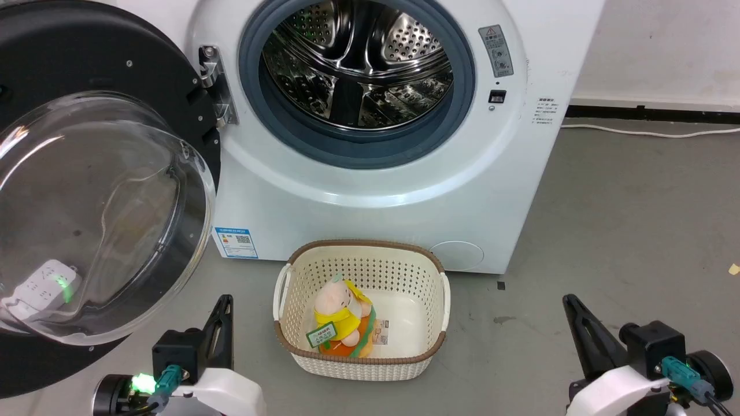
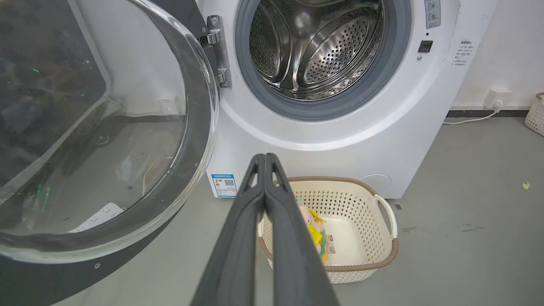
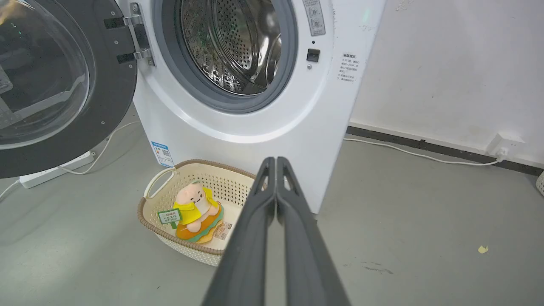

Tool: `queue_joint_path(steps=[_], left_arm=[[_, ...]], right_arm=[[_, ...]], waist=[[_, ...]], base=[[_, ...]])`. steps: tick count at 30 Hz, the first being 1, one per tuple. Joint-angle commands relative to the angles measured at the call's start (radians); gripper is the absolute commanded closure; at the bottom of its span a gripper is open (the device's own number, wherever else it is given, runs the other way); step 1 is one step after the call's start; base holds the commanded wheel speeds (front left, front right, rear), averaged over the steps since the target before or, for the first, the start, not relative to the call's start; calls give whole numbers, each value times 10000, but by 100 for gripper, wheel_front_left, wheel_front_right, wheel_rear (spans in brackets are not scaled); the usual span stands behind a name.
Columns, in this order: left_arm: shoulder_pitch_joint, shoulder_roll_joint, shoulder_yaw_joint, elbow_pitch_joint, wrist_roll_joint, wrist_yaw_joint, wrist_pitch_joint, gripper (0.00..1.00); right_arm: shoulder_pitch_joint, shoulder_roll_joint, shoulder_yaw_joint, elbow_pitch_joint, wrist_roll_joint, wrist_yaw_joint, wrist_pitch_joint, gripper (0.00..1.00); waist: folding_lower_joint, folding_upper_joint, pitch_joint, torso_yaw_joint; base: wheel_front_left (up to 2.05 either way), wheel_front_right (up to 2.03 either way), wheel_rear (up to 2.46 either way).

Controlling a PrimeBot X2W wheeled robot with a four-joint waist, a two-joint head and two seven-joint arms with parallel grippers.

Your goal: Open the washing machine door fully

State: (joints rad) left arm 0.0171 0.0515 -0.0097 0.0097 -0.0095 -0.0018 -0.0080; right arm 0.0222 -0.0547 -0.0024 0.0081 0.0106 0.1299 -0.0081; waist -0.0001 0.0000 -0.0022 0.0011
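The white washing machine [image 1: 393, 190] stands ahead with its steel drum [image 1: 355, 63] exposed inside a grey rubber ring. Its round black door [image 1: 87, 190], with a bulging clear glass bowl, is swung wide to the left on its hinge [image 1: 217, 86]; the same door [image 2: 85, 140] fills the left of the left wrist view, and the door [image 3: 55, 80] appears at upper left in the right wrist view. My left gripper [image 1: 225, 300] sits low beside the door's lower edge, shut and empty. My right gripper [image 1: 569, 300] is low at the right, shut and empty, apart from the machine.
A cream perforated basket [image 1: 300, 271] with a plush toy [image 1: 341, 318] sits on the grey floor right in front of the machine, between my arms. A white power strip [image 3: 55, 170] and cable lie under the door. A wall socket [image 3: 503, 142] and cord run along the right wall.
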Motion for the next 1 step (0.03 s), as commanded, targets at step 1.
queue_joint_path(steps=[1], left_arm=[[-159,-9,75,-73,75,18,45,100]], right_arm=[[-198,45,17,-73,-88,8,47,100]], waist=[[1,0,9,-4]], base=[[0,0,0]])
